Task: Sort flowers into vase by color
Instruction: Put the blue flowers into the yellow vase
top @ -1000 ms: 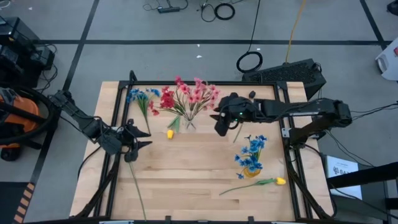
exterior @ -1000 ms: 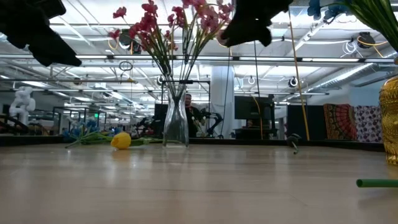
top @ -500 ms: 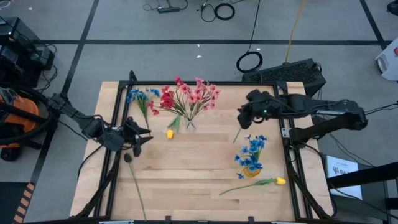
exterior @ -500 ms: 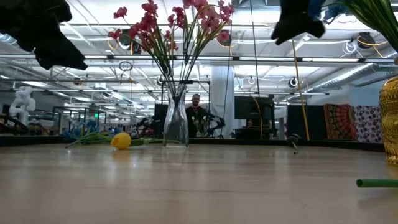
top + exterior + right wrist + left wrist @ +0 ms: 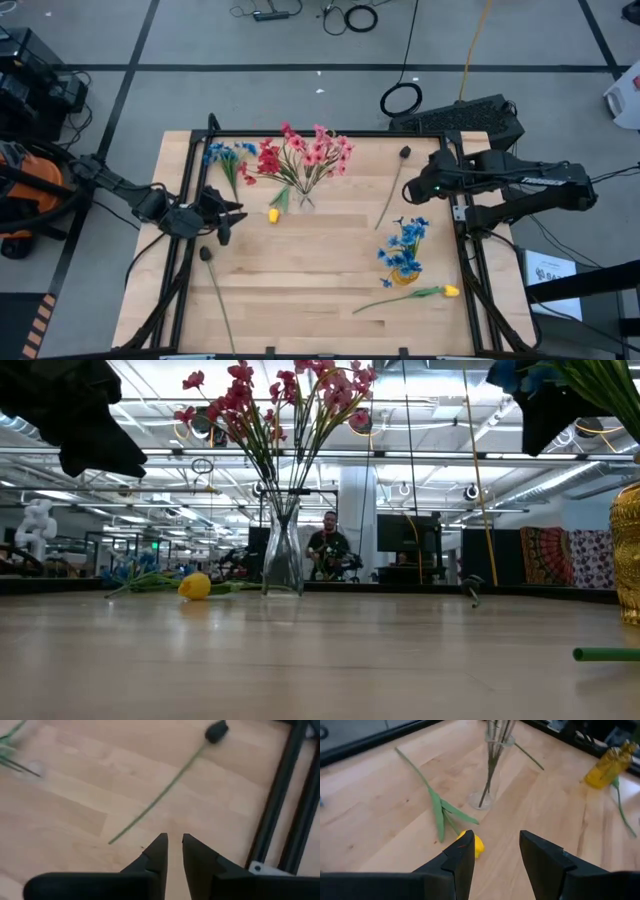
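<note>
A clear glass vase (image 5: 303,198) on the far middle of the table holds red and pink flowers (image 5: 303,155). Blue flowers (image 5: 226,160) lie flat to its left. A yellow bud (image 5: 273,214) lies beside the vase's foot. My left gripper (image 5: 226,214) is open and hovers left of that bud (image 5: 475,844). One dark bud on a long stem (image 5: 392,192) lies right of the vase, and another (image 5: 206,254) lies near my left gripper. My right gripper (image 5: 424,186) hovers by the right edge with its fingers nearly together (image 5: 173,840). A yellow vase (image 5: 403,272) holds blue flowers (image 5: 405,245).
A second yellow bud on a green stem (image 5: 420,293) lies near the right near corner. Black frame rails (image 5: 295,795) run along the table's edges. Bare wood (image 5: 310,270) spans the table's middle. A person (image 5: 330,550) stands in the room far behind the table.
My right gripper has swung from beside the clear vase's flowers toward the table's right edge, uncovering the dark bud on its stem there. My left gripper has shifted a little toward the far edge and the yellow bud, uncovering the other dark bud. No flower has moved.
</note>
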Robot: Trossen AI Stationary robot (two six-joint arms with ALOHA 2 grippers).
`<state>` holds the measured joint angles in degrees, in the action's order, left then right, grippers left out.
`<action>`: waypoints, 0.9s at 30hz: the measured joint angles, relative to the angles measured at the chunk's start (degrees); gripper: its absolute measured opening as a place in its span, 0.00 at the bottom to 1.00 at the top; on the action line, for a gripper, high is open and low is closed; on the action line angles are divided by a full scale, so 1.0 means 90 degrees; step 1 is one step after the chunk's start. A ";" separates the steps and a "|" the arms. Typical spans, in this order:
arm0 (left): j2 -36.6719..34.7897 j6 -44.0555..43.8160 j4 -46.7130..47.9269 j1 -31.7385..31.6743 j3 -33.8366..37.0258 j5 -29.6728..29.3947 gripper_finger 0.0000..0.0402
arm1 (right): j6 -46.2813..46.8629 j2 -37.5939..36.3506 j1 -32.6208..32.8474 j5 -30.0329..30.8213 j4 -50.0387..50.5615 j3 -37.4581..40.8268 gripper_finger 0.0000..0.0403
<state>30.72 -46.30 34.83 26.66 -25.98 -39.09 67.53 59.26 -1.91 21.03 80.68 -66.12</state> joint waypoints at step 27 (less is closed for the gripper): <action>0.0083 -0.1654 0.0652 -0.1898 0.0000 0.0620 0.40 | 0.2813 -0.0667 0.0894 -0.0328 -0.1511 0.2391 0.01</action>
<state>31.47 -61.19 40.70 9.58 -25.98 -33.52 92.84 53.25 6.13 18.08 67.08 -44.60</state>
